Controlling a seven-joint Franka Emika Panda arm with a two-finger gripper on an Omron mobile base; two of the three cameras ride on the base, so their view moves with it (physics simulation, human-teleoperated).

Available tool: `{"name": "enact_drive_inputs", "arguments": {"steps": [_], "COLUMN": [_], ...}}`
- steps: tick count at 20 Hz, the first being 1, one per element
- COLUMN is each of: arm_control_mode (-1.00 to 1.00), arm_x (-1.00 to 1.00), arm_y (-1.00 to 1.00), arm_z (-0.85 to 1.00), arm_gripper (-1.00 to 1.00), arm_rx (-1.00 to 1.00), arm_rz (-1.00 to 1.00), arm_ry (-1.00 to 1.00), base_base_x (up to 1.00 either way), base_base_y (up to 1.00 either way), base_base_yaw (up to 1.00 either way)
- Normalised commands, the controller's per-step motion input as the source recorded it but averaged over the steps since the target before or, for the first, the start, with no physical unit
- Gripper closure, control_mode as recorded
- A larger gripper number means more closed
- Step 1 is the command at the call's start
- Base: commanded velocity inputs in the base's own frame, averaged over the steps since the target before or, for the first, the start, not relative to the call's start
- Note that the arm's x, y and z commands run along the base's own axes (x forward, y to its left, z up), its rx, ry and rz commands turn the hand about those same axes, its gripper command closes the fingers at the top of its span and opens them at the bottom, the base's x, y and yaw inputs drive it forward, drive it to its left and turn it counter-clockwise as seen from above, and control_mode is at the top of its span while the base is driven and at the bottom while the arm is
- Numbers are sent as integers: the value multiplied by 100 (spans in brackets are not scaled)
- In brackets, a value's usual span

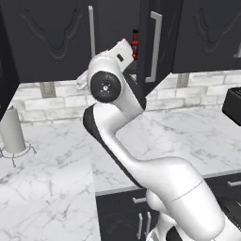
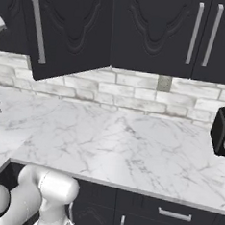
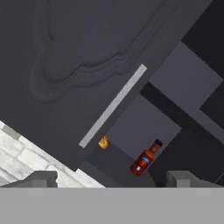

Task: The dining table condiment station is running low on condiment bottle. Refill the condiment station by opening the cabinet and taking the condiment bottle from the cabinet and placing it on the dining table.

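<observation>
My gripper (image 3: 109,177) is spread wide and holds nothing; in the hand view its two grey finger tips rise at 7 and 5 o'clock with a broad gap between them. The condiment bottle (image 3: 145,159) sits in that gap, toward 5 o'clock of centre, on the dark shelf inside the cabinet (image 3: 78,57). Its black cap leans toward 1 o'clock in this rolled view. It is apart from my fingers. A small yellow-orange thing (image 3: 103,142) lies on the same shelf at about 10 o'clock from the bottle, near it but not touching; I cannot tell what it is. A closed cabinet door with a silver bar handle (image 3: 113,106) runs from 7 to 1 o'clock beside the opening.

In the left base view my arm (image 1: 122,141) reaches up toward 12 o'clock, and the bottle (image 1: 135,44) shows just past my hand, at its 1 o'clock, inside the open cabinet. The open door (image 1: 157,42) swings out at the bottle's 3 o'clock. Below lie a marble counter (image 1: 56,188), a paper towel roll (image 1: 12,129) at 9 o'clock and a black toaster (image 1: 233,104) at 3 o'clock.
</observation>
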Motion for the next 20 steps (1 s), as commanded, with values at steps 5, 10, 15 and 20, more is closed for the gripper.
{"name": "enact_drive_inputs", "arguments": {"steps": [5, 10, 15, 20], "arm_control_mode": [-100, -100, -100, -100], "arm_x": [85, 47, 10, -76], "arm_y": [-3, -71, -93, -84], "arm_z": [-49, -24, -12, -1], "arm_gripper": [-100, -100, -100, -100], "arm_rx": [-22, -4, 0, 0], "arm_rz": [-26, -19, -17, -20], "arm_ry": [14, 16, 13, 0], "base_base_x": [0, 0, 0, 0], "base_base_y": [0, 0, 0, 0], "base_base_yaw": [0, 0, 0, 0]}}
